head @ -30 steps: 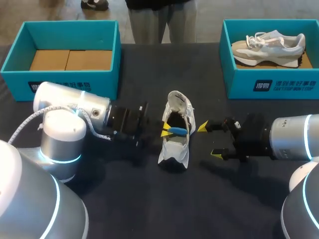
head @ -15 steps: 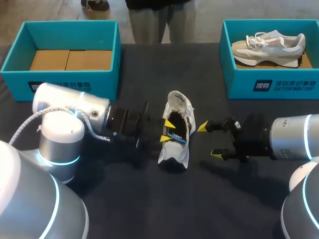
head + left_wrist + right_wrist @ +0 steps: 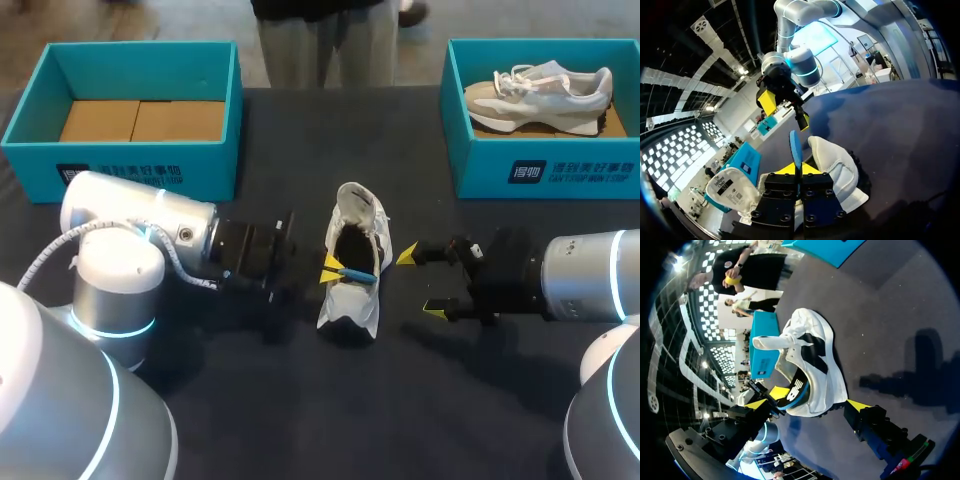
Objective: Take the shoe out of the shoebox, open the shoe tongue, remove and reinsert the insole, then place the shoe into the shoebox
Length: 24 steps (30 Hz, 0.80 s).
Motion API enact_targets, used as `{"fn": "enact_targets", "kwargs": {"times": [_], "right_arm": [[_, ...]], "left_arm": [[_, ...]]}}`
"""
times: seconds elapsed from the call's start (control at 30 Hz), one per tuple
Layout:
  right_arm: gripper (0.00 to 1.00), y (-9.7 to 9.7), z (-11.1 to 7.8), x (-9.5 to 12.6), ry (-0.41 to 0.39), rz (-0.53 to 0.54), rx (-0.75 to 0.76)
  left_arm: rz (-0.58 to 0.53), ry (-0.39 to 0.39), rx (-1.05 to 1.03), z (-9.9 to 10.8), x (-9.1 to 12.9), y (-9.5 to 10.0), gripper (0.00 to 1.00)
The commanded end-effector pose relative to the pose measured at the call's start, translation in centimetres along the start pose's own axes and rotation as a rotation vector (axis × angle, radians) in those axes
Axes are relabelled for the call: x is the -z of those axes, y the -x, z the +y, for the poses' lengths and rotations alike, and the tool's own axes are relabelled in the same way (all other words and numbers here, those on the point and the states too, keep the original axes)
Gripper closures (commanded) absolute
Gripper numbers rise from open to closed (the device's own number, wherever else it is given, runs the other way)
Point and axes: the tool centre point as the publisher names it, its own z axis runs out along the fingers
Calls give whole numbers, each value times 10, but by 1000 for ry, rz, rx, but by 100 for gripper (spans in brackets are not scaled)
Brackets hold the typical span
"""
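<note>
Across the dark table (image 3: 300,420), see two teal shoeboxes along the far edge: left shoebox (image 3: 130,160) with only cardboard (image 3: 140,120) inside, right shoebox (image 3: 545,165) with a second shoe (image 3: 540,88). Note a black printed logo and lettering on each front, left unread. Have left arm (image 3: 140,215) at near left and right arm (image 3: 590,270) at near right, flanking the white shoe (image 3: 350,305) at the middle, outside both boxes. Pinch the blue insole (image 3: 357,272) in left gripper (image 3: 331,268), pulled back slightly leftward since a second ago. Hold right gripper (image 3: 419,283) spread wide just right of the shoe, unmoved. Cannot tell how much insole lies inside the shoe.
</note>
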Motion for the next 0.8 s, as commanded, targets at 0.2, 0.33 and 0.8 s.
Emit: {"fn": "enact_targets", "kwargs": {"times": [0.2, 0.33, 0.8], "right_arm": [[0, -1, -1, 0, 3, -4, -1], [0, -1, -1, 0, 3, -4, -1], [0, -1, -1, 0, 3, -4, -1]], "left_arm": [[30, 34, -16, 20, -8, 11, 100], [39, 67, -24, 30, -8, 13, 100], [9, 19, -17, 4, 5, 4, 58]]}}
